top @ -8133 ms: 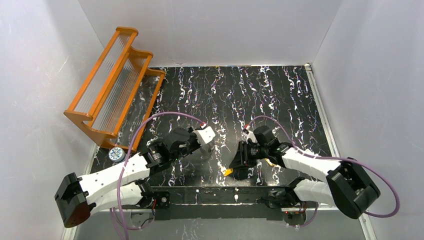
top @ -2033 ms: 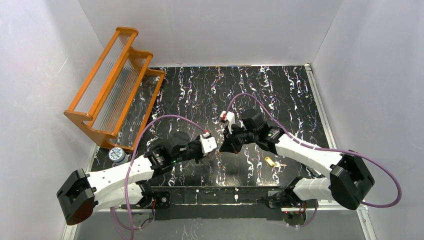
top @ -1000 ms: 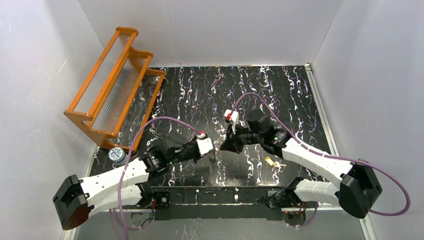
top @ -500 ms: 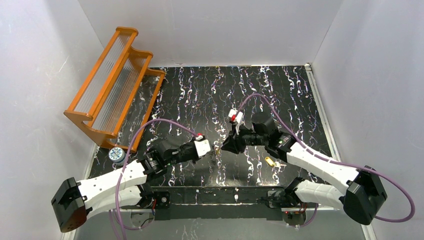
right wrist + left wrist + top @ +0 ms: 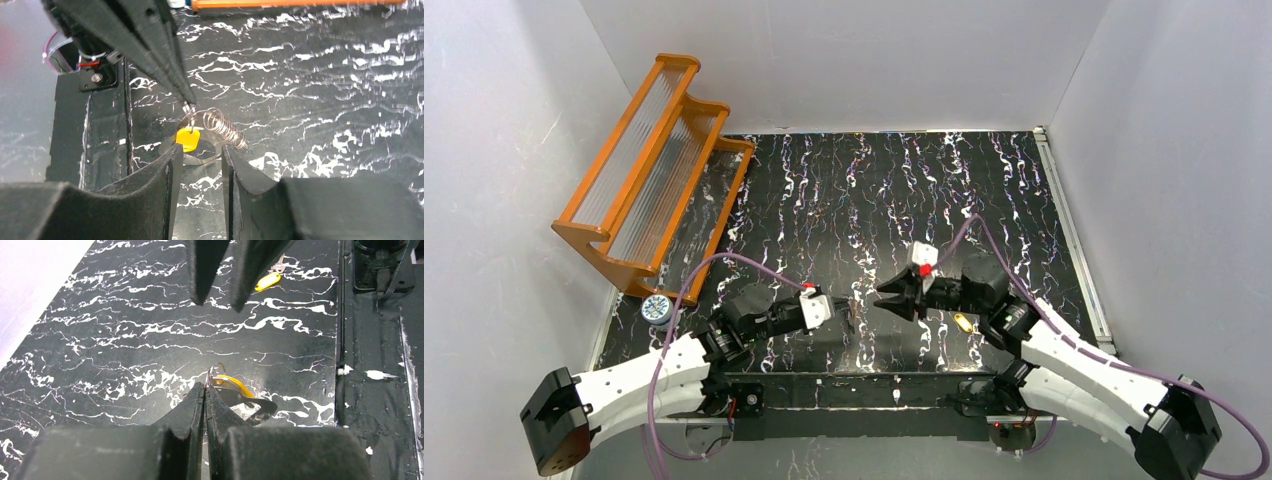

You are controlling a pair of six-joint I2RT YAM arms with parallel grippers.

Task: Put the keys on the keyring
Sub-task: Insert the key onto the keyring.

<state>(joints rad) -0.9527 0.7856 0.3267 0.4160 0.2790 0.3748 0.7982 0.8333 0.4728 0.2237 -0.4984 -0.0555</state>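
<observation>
My left gripper (image 5: 848, 310) is shut on a thin wire at the top of the keyring (image 5: 195, 159), a whitish-grey band loop held well above the mat. A stretched wire coil (image 5: 226, 129) and one yellow-headed key (image 5: 189, 139) hang at its fingertips (image 5: 184, 97). That key also shows in the left wrist view (image 5: 233, 385), just past my left gripper (image 5: 205, 387). The second key (image 5: 964, 322) lies on the mat and shows in the left wrist view (image 5: 267, 281). My right gripper (image 5: 201, 148) is open and empty, facing the keyring a short way off (image 5: 884, 289).
An orange rack (image 5: 649, 160) with ribbed clear panels stands at the far left. A small round blue-white object (image 5: 657, 308) lies by its near foot. White walls close in three sides. The black base rail (image 5: 844, 385) runs along the near edge.
My right arm has moved up, its gripper now apart from the left fingertips. My left gripper has drawn slightly nearer, still holding the keyring with one key.
</observation>
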